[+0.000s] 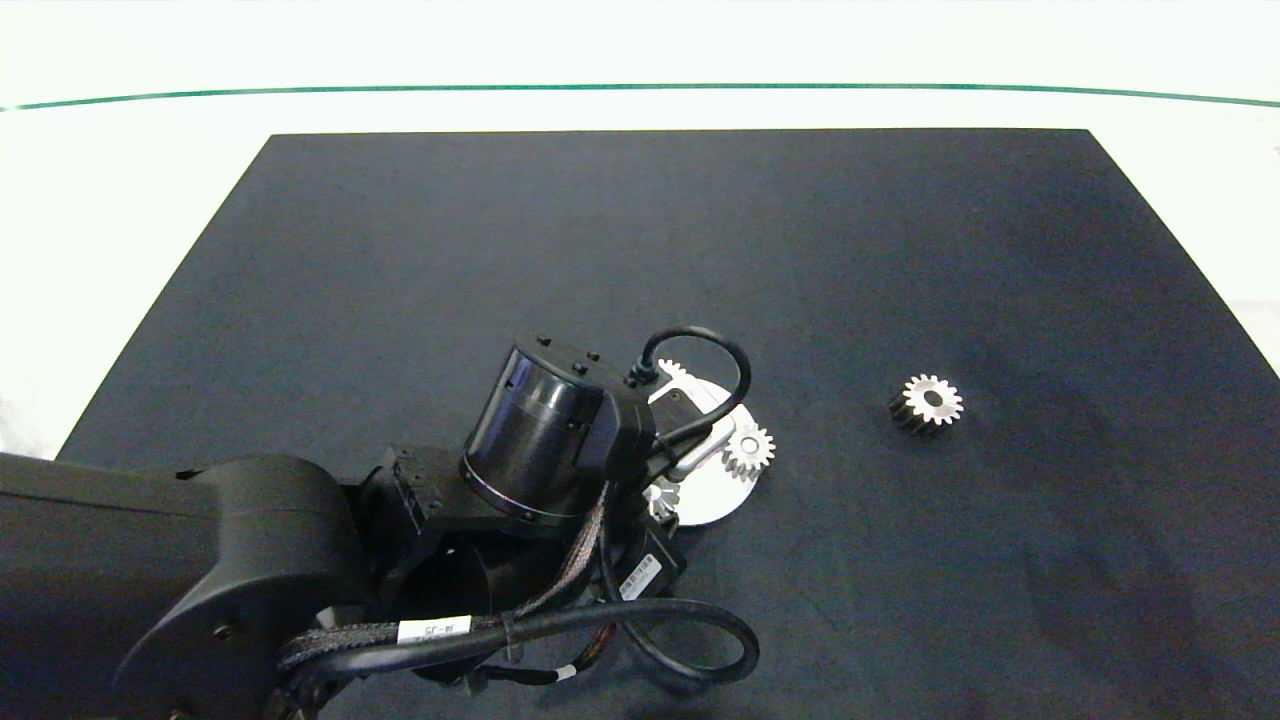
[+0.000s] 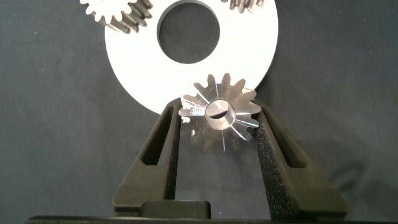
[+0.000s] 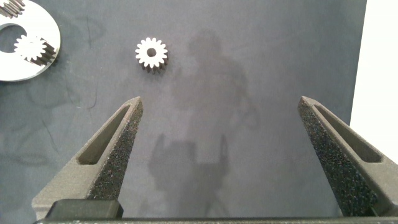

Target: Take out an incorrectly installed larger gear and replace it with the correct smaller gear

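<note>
Left tool (image 2: 217, 121) clamped on larger gear (image 2: 217, 111) at white disc's (image 2: 130, 68) rim, smaller gear (image 1: 927, 402) apart on black worktop (image 1: 640, 260); right tool (image 3: 221, 124) wide.

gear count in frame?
4. Larger gear between the left hand fingers at the white disc rim; two small gears on the disc; smaller gear loose on the mat.

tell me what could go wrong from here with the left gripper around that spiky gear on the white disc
1. The left gripper has its fingers on the pointed teeth of the larger gear, so the gear might slip or tilt when lifted.
2. Two small gears sit on the same white disc; dragging could shift the disc.
3. The smaller gear lies loose on the mat, near the open right gripper.
</note>
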Robot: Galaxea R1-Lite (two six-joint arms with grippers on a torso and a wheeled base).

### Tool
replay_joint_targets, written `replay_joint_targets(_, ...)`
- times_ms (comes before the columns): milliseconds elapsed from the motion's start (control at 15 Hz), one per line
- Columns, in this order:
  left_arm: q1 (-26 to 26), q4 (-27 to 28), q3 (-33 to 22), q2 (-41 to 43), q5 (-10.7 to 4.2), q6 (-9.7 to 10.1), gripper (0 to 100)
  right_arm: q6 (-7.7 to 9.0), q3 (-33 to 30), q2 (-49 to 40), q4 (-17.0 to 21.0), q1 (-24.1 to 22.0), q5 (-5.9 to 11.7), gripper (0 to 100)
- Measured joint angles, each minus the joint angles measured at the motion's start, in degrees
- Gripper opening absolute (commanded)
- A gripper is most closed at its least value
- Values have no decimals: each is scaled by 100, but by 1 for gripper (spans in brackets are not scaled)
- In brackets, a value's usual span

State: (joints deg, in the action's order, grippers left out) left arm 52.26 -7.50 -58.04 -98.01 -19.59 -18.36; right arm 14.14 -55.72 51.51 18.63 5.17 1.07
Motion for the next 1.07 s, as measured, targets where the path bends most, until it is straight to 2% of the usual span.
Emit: replay_joint_targets(1067,-245,-21,-244,-251,-6,-57,22,-39,82,-63,-2,17,-30,100)
